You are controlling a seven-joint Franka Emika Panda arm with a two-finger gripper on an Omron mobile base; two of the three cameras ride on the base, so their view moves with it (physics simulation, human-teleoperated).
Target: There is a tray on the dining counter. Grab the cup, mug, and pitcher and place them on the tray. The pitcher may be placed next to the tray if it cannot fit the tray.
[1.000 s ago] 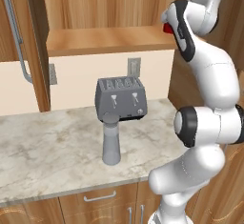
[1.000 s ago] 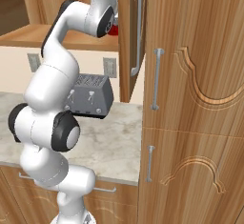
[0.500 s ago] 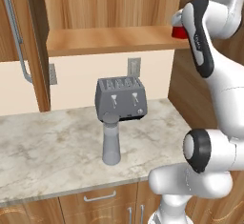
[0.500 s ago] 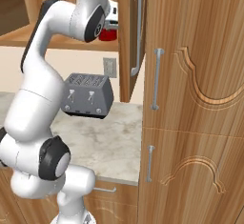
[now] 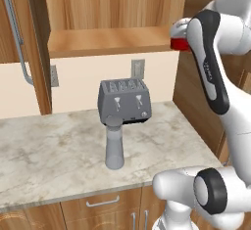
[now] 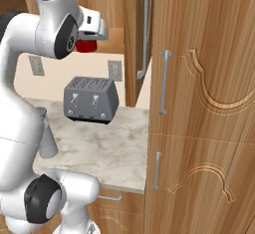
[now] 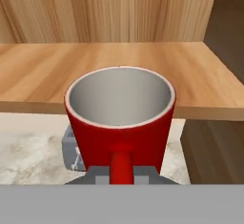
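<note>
Hand view looking straight into the mug: red outside, pale grey inside, holding nothing, mouth facing up and the handle pointing back toward the gripper. Sitting upright, long axis vertical, raised in the air level with the wooden shelf and just off its near edge. Fingers pinching narrowly on the handle, tips mostly hidden behind the mug.

Left base view showing the mug as a red sliver by the shelf's right end, mostly covered by the arm. Pitcher standing upright on the marble worktop, neck up, just in front of the grey toaster; inside not visible.

Right base view catching the mug beneath the gripper, above the toaster, with the pitcher partly behind the arm.

Compared with a second ago, arm reaching lower and forearm swinging nearer the cameras; mug gripped as before; pitcher and toaster unmoved.
</note>
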